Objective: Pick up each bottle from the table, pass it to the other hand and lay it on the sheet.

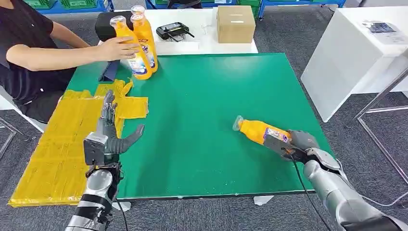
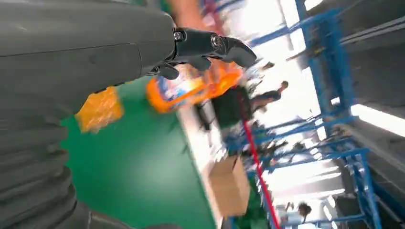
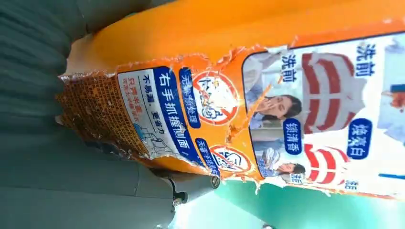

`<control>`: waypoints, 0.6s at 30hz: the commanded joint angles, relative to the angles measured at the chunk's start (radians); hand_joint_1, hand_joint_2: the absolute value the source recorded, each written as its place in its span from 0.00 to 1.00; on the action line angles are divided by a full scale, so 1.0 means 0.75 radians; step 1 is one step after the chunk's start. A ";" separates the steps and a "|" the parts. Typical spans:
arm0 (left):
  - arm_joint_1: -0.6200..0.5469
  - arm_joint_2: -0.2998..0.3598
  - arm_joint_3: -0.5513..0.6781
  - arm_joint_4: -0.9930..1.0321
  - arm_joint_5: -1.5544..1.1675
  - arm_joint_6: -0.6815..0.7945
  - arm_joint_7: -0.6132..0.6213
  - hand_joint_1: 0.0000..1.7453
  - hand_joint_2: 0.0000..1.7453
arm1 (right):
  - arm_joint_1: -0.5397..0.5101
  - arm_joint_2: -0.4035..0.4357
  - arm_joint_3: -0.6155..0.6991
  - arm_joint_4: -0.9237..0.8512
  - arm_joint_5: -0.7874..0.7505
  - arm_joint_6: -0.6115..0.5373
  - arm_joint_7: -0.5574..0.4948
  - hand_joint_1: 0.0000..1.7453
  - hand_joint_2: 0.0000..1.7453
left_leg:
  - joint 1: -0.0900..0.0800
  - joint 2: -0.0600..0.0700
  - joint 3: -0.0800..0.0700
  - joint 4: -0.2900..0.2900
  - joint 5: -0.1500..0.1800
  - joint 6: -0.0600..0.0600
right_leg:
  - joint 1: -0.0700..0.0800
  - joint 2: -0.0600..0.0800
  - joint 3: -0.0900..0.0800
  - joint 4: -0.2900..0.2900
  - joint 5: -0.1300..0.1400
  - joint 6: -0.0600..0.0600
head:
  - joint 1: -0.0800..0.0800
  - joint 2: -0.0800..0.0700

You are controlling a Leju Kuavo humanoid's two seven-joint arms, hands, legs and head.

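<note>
Left robot hand [image 1: 109, 130] near front-left table edge, over the yellow sheet [image 1: 57, 144], fingers straight and spread, thumb out to the side, holding nothing. In the left wrist view the left hand's dark fingers [image 2: 210, 47] stretch out with nothing between them, blurred orange bottles behind.

Right robot hand [image 1: 298, 143] at right side of the green table [image 1: 202, 120], wrapped around the base end of a lying bottle [image 1: 257, 130]. Bottle orange, on its side on the table, clear cap end pointing left and slightly away, label partly torn. Right wrist view: bottle [image 3: 267, 95] pressed against the hand, label with torn edges, blue and red print, green table under it.

Sheet covers the left strip of the table and hangs past the front-left edge, crumpled, a flap reaching right onto the green.

Far left: three more orange bottles [image 1: 140, 43] standing upright, touching each other, at the far edge of the table just past the sheet. A person's hand [image 1: 118, 48] rests on them from the left; person sits at the left side, dark sleeve.

Beyond the green table, a white table [image 1: 207, 43] with a cardboard box [image 1: 235, 23], a black controller [image 1: 174, 30] and a black case [image 1: 103, 24] behind the bottles. White cabinet [image 1: 356, 57] far right.
</note>
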 commanded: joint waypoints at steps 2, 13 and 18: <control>0.203 -0.152 -0.085 -0.246 0.173 -0.153 0.096 0.00 1.00 | 0.286 0.332 -0.369 -0.789 -0.288 0.117 -0.165 1.00 1.00 | -0.001 0.007 -0.005 -0.003 -0.001 0.001 | -0.001 0.012 -0.011 0.000 0.002 0.000 | -0.001 0.000; 0.302 -0.126 -0.226 -0.377 0.199 -0.262 0.124 0.00 1.00 | 0.292 0.553 0.191 -0.763 -0.049 0.063 -0.106 1.00 1.00 | -0.001 -0.007 -0.023 -0.003 0.003 -0.002 | -0.001 -0.001 -0.028 0.005 -0.001 0.000 | -0.001 0.000; 0.339 -0.112 -0.247 -0.396 0.239 -0.335 0.143 0.00 1.00 | 0.280 0.592 0.330 -0.710 -0.075 0.068 -0.087 1.00 1.00 | -0.001 -0.008 -0.027 -0.002 0.004 -0.002 | -0.001 -0.003 -0.031 0.005 -0.001 0.000 | -0.001 0.000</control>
